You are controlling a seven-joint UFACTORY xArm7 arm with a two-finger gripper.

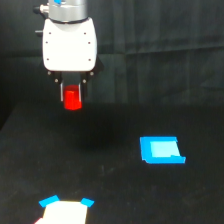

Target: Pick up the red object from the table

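The red object (73, 98) is a small bright red-orange block held between the fingers of my gripper (72, 95). It hangs above the black table (115, 180), with clear space under it. The gripper's white body is at the upper part of the exterior view's left side, fingers pointing down and shut on the block. The block's upper part shows between the fingers.
A flat blue rectangle (161, 150) lies on the table at the exterior view's right. A pale object with blue corners (65, 210) sits at the bottom edge, left of centre. A dark curtain hangs behind.
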